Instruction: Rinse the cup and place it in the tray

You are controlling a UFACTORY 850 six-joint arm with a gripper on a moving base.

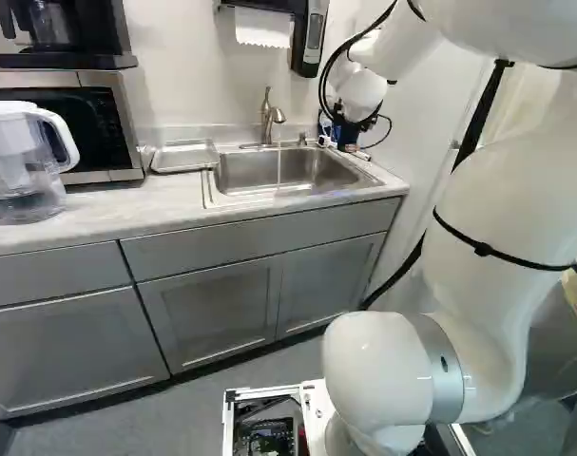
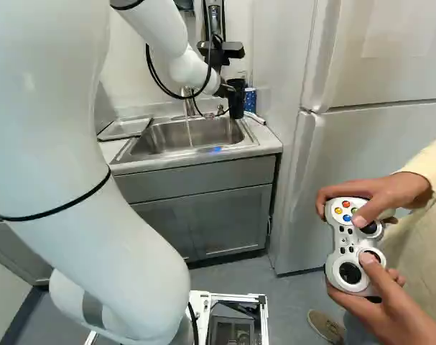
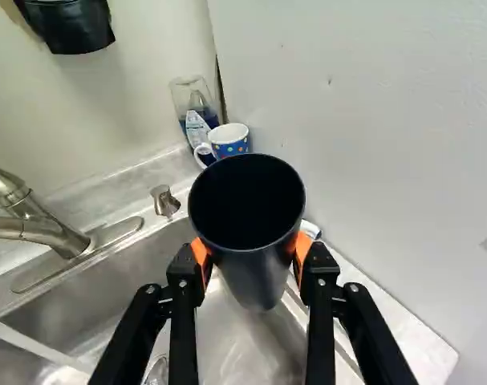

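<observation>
Cup in grasp, upright above sink.
Clamped from two sides between orange pads of gripper, open rim upward, over right side of basin, toward sink's back right corner. Beside sink's left edge, on countertop: tray. At back edge: faucet. At right of right base view: person's hands on game controller.

the tray lies left of the sink, the faucet behind the sink
</observation>
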